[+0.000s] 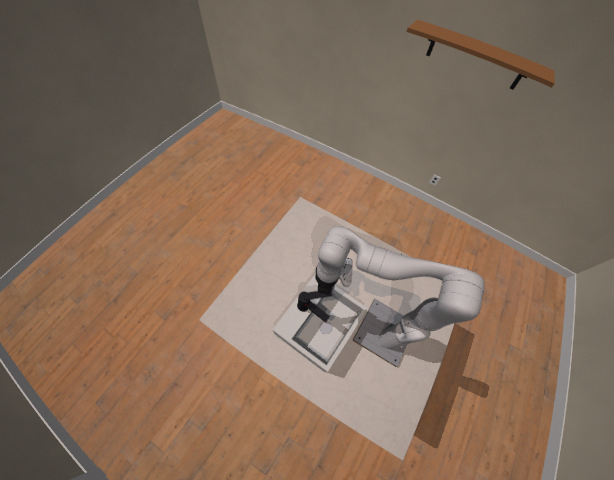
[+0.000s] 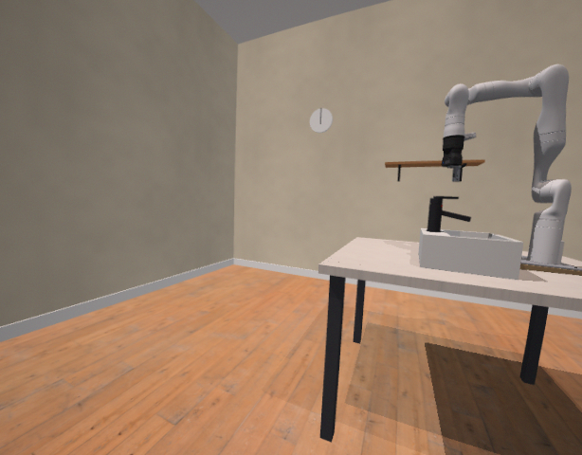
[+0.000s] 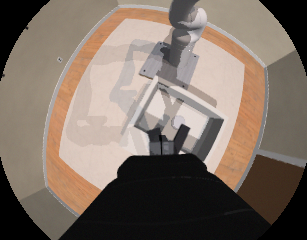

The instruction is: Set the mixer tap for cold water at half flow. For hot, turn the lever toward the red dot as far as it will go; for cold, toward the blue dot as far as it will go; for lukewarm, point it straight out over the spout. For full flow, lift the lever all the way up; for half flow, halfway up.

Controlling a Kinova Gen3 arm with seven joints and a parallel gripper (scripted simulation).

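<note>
A black mixer tap (image 2: 434, 213) (image 1: 300, 304) stands at the back edge of a white sink (image 2: 470, 253) (image 1: 289, 329) (image 3: 213, 122) on the table. Its lever (image 2: 446, 197) lies flat on top and is turned well to one side of the spout (image 2: 456, 215) (image 1: 318, 311). My gripper (image 2: 457, 178) (image 3: 160, 142) is shut and empty. It points straight down and hangs a short way above the lever's outer end, not touching it. I cannot make out the red and blue dots.
The sink stands on a pale table (image 2: 374, 259) (image 1: 255, 289) with black legs. The arm's grey base plate (image 1: 373, 326) sits beside the sink. A wooden wall shelf (image 2: 418, 164) (image 1: 480, 50) is on the wall behind.
</note>
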